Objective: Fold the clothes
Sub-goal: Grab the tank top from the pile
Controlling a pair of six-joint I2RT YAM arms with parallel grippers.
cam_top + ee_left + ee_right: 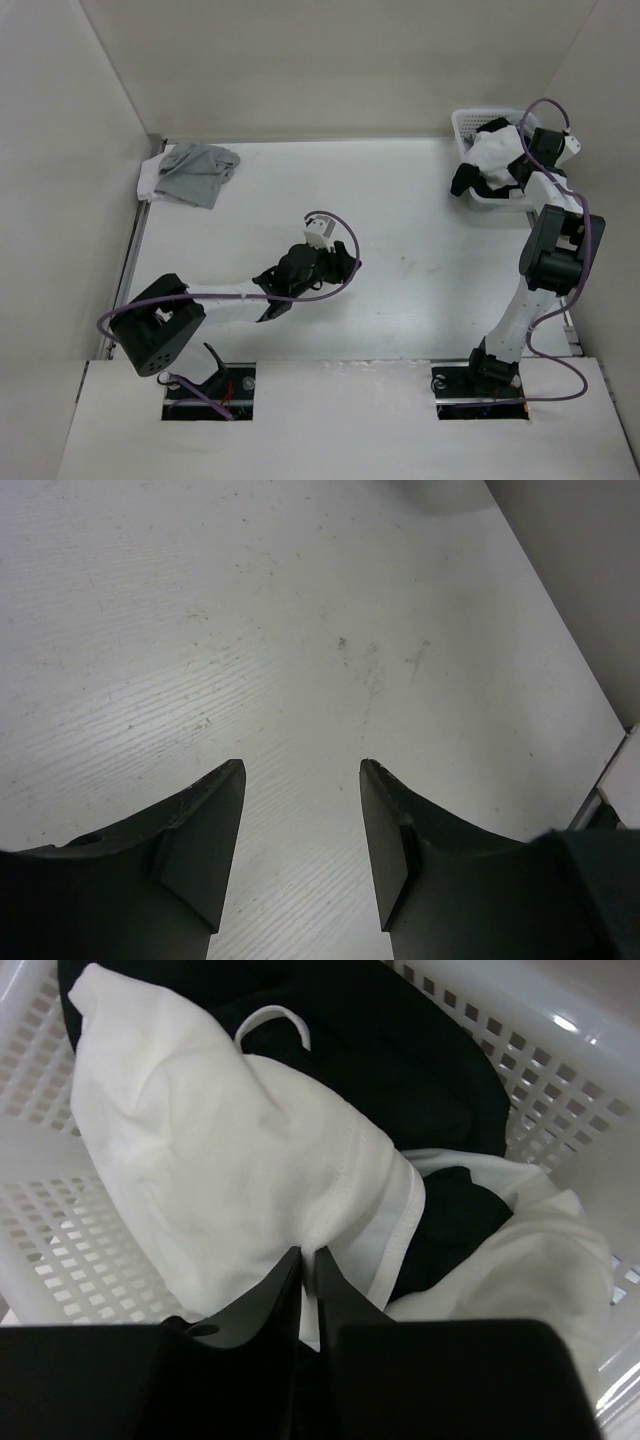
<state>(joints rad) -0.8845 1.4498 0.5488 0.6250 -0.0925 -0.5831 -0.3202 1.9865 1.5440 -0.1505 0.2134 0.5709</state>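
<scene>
From above, the white garment lies heaped in a white plastic basket at the upper right of the frame, mixed with black clothes that spill over the basket's near wall. The right arm reaches into it. A grey garment lies crumpled at the upper left of the tabletop, well apart, and the left arm hangs over the bare middle. In the left wrist view the left pincer stands wide, holding nothing, with only scuffed tabletop below it. In the right wrist view the right pincer is drawn nearly together on a fold of the white garment at the lower middle, a sliver of cloth between the jaws. A thin white string loops at the top, and the black clothes lie beneath and to the right. The cloth looks thin, light and limp, so it should drape and bunch when lifted and may drag the black pieces along. A hemmed edge or corner looks a better hold than the middle.
</scene>
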